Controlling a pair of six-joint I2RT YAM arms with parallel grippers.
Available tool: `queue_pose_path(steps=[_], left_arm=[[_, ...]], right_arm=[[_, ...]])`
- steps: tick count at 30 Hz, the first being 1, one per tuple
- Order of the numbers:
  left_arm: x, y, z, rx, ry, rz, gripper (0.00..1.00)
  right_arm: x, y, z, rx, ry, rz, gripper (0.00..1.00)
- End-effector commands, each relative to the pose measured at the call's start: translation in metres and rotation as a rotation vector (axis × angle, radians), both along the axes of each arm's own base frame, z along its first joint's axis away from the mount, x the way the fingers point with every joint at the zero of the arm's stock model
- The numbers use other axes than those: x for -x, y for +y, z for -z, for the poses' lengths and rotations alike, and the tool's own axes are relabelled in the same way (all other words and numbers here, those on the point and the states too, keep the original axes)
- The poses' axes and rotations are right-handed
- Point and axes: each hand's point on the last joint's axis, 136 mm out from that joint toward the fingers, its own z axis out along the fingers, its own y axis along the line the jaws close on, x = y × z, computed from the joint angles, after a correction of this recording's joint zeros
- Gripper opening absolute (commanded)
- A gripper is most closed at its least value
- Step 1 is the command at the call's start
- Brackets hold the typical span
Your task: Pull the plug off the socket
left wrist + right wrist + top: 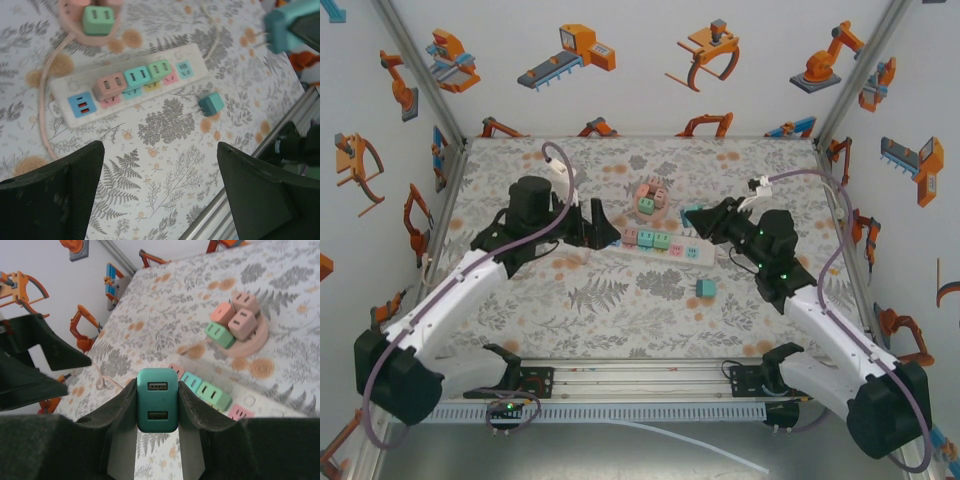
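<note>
A: Left tool (157, 148)?
B: Fingers wide apart, holding nothing, over the surface (620, 310) just left of the power strip (665, 252).
A: Right tool (708, 222)?
B: Clamped on the teal plug (157, 400) (prongs bare), above the strip's right end.

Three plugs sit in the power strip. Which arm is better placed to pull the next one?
Left. The left gripper is open and empty by the power strip's end, nearest the pink plug. The right gripper is shut on a teal plug and must release it first.
</note>
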Motion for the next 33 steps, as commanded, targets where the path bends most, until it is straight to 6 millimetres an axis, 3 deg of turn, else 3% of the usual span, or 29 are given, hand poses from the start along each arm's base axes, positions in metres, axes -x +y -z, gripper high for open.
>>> queue_pose_path(steps=[1, 6, 11, 19, 24, 33], left_arm=[[0.047, -0.012, -0.018, -0.004, -0.193, 0.286, 0.88], [0.106, -0.015, -0.020, -0.001, -0.371, 0.562, 0.94], [0.136, -0.015, -0.011, -0.039, -0.457, 0.712, 0.99], [0.145, -0.023, 0.002, -0.065, -0.476, 0.786, 0.98], [0.146, -0.025, 0.010, -0.082, -0.461, 0.802, 0.97], [0.146, -0.023, 0.017, -0.104, -0.474, 0.798, 0.97]], right_arm=[[0.018, 0.005, 0.028, -0.016, 0.116, -0.059, 0.02], [0.032, 0.009, 0.061, -0.013, 0.197, -0.106, 0.02], [0.035, 0.012, 0.102, 0.029, 0.324, -0.123, 0.02], [0.030, 0.028, 0.152, 0.119, 0.469, -0.143, 0.05], [0.029, 0.044, 0.175, 0.192, 0.511, -0.188, 0.08], [0.028, 0.047, 0.206, 0.279, 0.574, -0.163, 0.19]])
